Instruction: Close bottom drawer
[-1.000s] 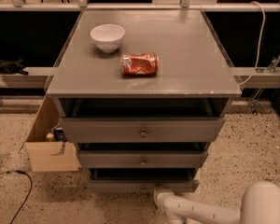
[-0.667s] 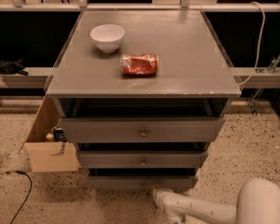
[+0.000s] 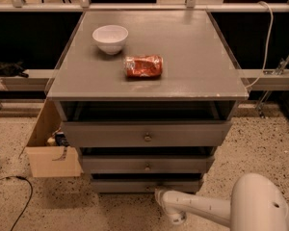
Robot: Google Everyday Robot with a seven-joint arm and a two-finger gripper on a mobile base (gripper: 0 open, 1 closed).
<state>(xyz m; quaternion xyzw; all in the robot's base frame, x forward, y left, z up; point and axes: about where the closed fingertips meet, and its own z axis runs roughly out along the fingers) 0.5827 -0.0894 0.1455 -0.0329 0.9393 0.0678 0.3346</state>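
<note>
Bottom drawer (image 3: pixel 120 186): lowest in the grey cabinet (image 3: pixel 149 88), front out slightly, less than the two above. Gripper (image 3: pixel 160 194) on white arm (image 3: pixel 197 207) sits at the drawer front, near centre, probably touching. Grip state: can't tell. White bowl (image 3: pixel 110 38) and red can (image 3: pixel 143 66) on top.

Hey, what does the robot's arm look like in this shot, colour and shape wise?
The arm is smooth off-white: a slim tube running from a big rounded dome housing. No cables show. Its pincer end, by the bottom drawer, is a matching pale rounded stub.
</note>
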